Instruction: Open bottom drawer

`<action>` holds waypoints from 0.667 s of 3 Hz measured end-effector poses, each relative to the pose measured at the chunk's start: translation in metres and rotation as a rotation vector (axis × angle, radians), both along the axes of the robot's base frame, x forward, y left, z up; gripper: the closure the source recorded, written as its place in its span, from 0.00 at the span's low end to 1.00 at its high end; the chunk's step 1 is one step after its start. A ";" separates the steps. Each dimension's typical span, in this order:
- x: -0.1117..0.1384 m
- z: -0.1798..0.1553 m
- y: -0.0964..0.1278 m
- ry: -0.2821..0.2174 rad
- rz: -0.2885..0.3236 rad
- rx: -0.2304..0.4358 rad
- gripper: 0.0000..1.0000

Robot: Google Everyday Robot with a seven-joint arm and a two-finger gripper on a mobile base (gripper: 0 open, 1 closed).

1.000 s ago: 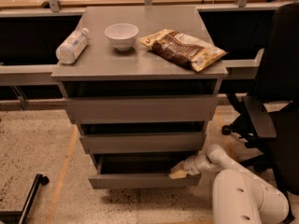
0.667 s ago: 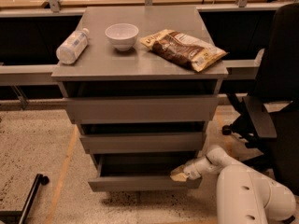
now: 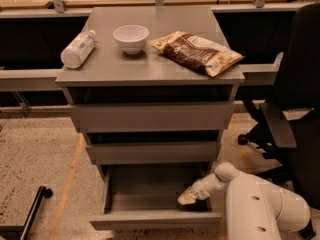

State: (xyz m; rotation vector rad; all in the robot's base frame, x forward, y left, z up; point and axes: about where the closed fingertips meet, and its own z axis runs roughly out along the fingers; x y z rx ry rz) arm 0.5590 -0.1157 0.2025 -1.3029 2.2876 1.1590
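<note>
The bottom drawer (image 3: 150,218) is the lowest front of the grey cabinet (image 3: 115,66). It stands pulled out well forward of the two fronts above it, so its shallow grey tray is open to view from above. Its front panel is plain and has no handle.

The arm (image 3: 260,211) is white and enters from the cabinet's lower right. A thick rounded segment sits just off the cabinet's right front corner. From it a slimmer wrist section runs leftward and downward over the drawer's right side wall.

The gripper (image 3: 188,198) is inside the drawer tray, at the cabinet's right side and just behind the drawer's front panel. Its pale tip lies low, near the tray floor. It is partly open and still opening; whether it grips any part of the drawer cannot be told.

Above the bottom drawer, the middle drawer front (image 3: 152,152) and the top drawer front (image 3: 150,116) sit further back.

On the cabinet top, a plastic bottle (image 3: 77,49) lies on its side at the left. A white bowl (image 3: 131,37) stands near the centre. A snack bag (image 3: 195,51) lies at the right.

A black office chair (image 3: 295,109) stands to the cabinet's right, behind the arm.
</note>
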 end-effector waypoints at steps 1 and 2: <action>-0.016 -0.005 -0.004 0.058 -0.031 -0.036 0.38; -0.036 0.000 -0.005 0.077 -0.048 -0.064 0.15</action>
